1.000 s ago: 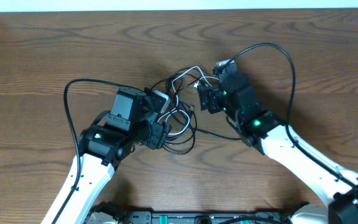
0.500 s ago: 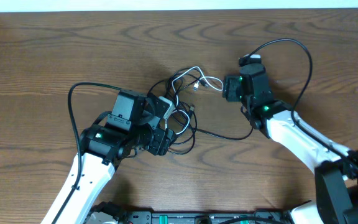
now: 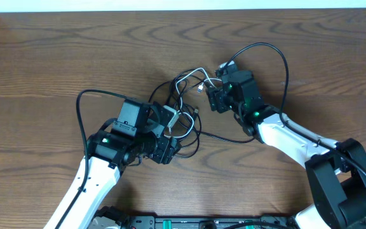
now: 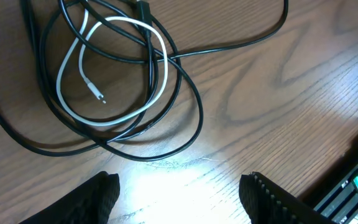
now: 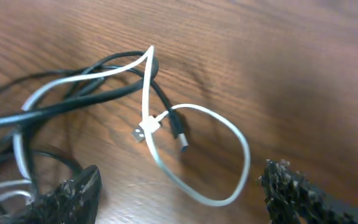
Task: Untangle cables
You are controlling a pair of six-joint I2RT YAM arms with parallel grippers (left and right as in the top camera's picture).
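Cables point(image 3: 186, 121) in one knot mid table point(image 3: 56, 51), white cable point(image 5: 146, 93) looped thru black. Left gripper point(image 4: 179, 193) at near side, right gripper point(image 5: 179, 193) far-right: left part open, right open, both empty, prob. poised to grab separate strands.

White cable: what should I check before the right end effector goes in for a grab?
1. The right end effector is open and empty: ok.
2. The left end effector is partly open and empty: ok.
3. The white cable has a loop exposed ahead of the right end effector: ok.
4. The white cable is free of the black cables: not ok, it weaves through them in the left wrist view.
5. The white plug is clear of the black plug beside it: cannot tell, they lie close.
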